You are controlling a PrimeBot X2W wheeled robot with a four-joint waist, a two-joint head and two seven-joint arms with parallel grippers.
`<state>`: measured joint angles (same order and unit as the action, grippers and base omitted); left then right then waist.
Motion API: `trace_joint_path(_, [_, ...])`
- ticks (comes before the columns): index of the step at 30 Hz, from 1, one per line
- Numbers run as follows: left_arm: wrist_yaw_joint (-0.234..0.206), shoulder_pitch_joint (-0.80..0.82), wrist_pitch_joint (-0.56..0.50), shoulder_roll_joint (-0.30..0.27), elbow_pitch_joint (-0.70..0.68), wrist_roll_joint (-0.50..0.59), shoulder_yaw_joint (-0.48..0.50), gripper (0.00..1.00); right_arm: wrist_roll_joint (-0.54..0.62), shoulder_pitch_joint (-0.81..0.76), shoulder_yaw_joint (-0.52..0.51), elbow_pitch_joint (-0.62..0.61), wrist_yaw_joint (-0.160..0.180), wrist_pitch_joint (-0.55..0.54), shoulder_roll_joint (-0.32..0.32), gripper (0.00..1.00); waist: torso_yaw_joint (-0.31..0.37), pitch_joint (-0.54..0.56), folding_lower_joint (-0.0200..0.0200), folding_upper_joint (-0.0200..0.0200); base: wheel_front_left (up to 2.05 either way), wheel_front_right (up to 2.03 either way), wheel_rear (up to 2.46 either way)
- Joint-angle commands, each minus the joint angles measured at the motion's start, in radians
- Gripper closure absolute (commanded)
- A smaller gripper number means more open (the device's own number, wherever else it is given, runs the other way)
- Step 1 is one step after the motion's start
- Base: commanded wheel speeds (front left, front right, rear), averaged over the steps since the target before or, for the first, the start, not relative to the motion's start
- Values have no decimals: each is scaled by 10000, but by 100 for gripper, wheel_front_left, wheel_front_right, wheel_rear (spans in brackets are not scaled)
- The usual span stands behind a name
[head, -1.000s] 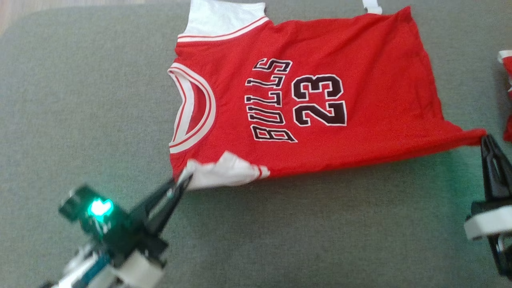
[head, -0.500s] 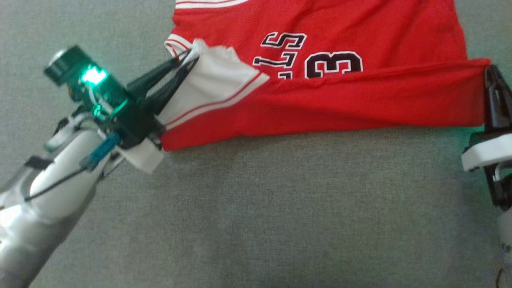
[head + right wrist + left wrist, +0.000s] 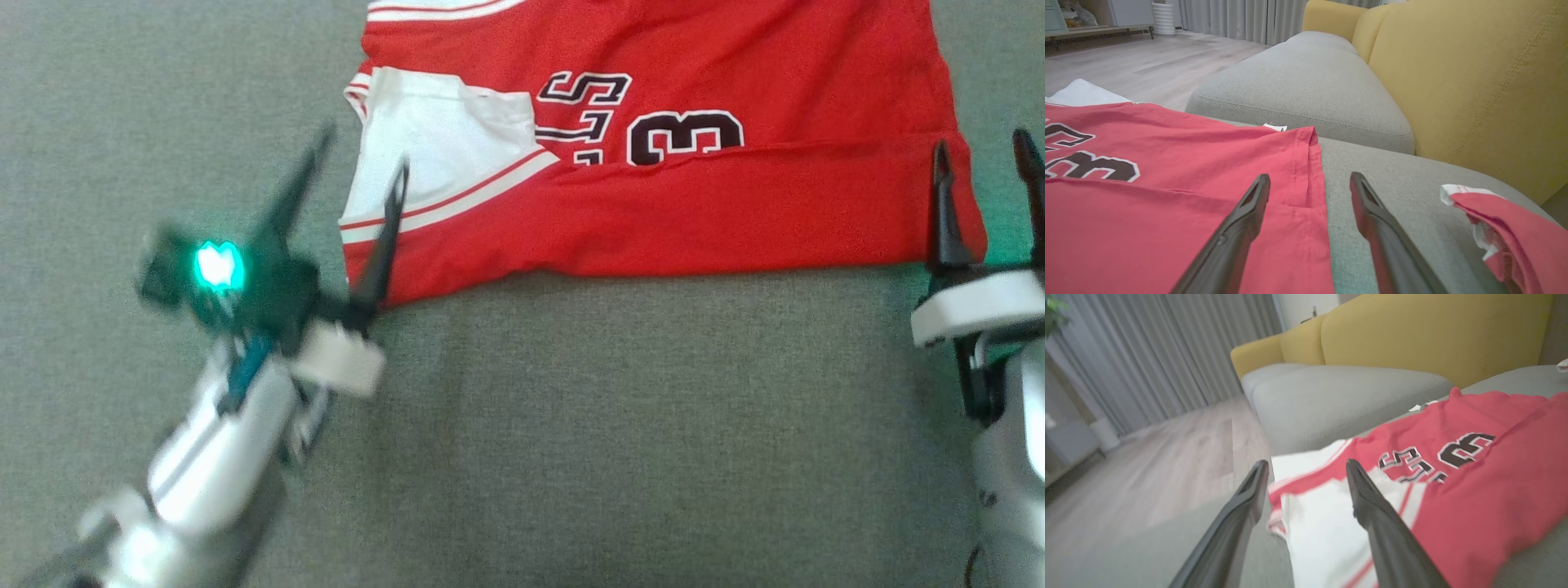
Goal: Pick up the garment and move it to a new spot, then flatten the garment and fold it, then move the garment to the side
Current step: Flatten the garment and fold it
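Note:
The garment (image 3: 694, 204) is a red jersey with black white-outlined letters and a 3, lying on the grey cushion (image 3: 571, 449). Its near long edge is folded up over the print, and a white side panel (image 3: 433, 163) lies turned over at the left end. My left gripper (image 3: 363, 151) stands open at that left end, one finger over the white panel, holding nothing. In the left wrist view the garment (image 3: 1474, 477) lies just past the spread left gripper (image 3: 1306, 467). My right gripper (image 3: 984, 147) stands open at the garment's right hem (image 3: 1310, 171), astride its edge.
A second red garment (image 3: 1506, 232) with white trim sits bundled on the cushion to the right of my right gripper (image 3: 1309, 179). A yellow sofa back (image 3: 1474, 81) rises behind the grey seat cushions (image 3: 1306, 85). Wooden floor (image 3: 1167, 457) and grey curtains (image 3: 1147, 355) lie beyond.
Both grippers have opened and let go of the garment after carrying its near edge up over the print. The left gripper has drawn back toward me. The camera tilted during the fold.

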<state>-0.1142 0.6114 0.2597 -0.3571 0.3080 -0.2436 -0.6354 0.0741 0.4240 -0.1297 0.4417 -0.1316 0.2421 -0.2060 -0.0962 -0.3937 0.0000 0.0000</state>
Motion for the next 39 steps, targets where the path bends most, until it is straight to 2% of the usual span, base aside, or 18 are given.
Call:
trace_joint_path(1, [-202,-892,19,153,-385,-421,758,0,78,-477,55,-410,9,169,108,0,-108,199,0,0,0,0,0])
trace_joint_path(3, [-42,-1632,19,490,-457,-637,921,0,83,-698,29,-497,9,182,203,0,-142,298,0,0,0,0,0])
trace_joint_path(9, [197,-2510,20,982,-112,-636,1401,0,68,-959,71,-702,9,193,311,0,-128,382,0,0,0,0,0])
trace_joint_path(13, [318,-2577,20,1366,768,-880,1921,0,29,-1063,149,-803,9,194,332,0,-71,369,0,0,0,0,0])
trace_joint_path(18, [728,-2345,20,1664,2227,-1042,1891,0,-39,-1116,187,-830,9,195,343,0,23,336,0,0,0,0,0])
trace_joint_path(19, [779,-2267,20,1705,2421,-1045,1890,3,-53,-1123,190,-838,9,195,338,0,39,327,0,0,0,0,0])
trace_joint_path(20, [846,-2211,20,1736,2630,-1047,1869,17,-65,-1130,188,-842,9,195,334,0,55,324,0,0,0,0,0])
trace_joint_path(21, [936,-2153,20,1753,2794,-1020,1826,41,-75,-1138,186,-845,9,195,333,0,68,324,0,0,0,0,0])
trace_joint_path(22, [980,-2100,20,1774,2893,-995,1823,58,-85,-1147,182,-848,9,196,333,0,78,326,0,0,0,0,0])
trace_joint_path(23, [1010,-2063,20,1794,2973,-959,1825,69,-96,-1157,176,-850,9,196,333,0,82,330,0,0,0,0,0])
trace_joint_path(24, [1052,-2028,20,1796,3007,-872,1794,97,-106,-1170,166,-852,9,196,330,0,81,340,0,0,0,0,0])
trace_joint_path(25, [1082,-2010,20,1806,3016,-795,1783,100,-121,-1195,143,-845,9,196,330,0,72,356,0,0,0,0,0])
trace_joint_path(30, [1154,-2073,20,1768,2726,-362,1829,100,-207,-1345,31,-594,9,196,313,0,-55,502,0,0,0,0,0])
trace_joint_path(39, [1183,-2371,20,1389,2136,129,2163,100,-311,-1204,-381,815,9,196,183,0,-298,814,0,0,0,0,0])
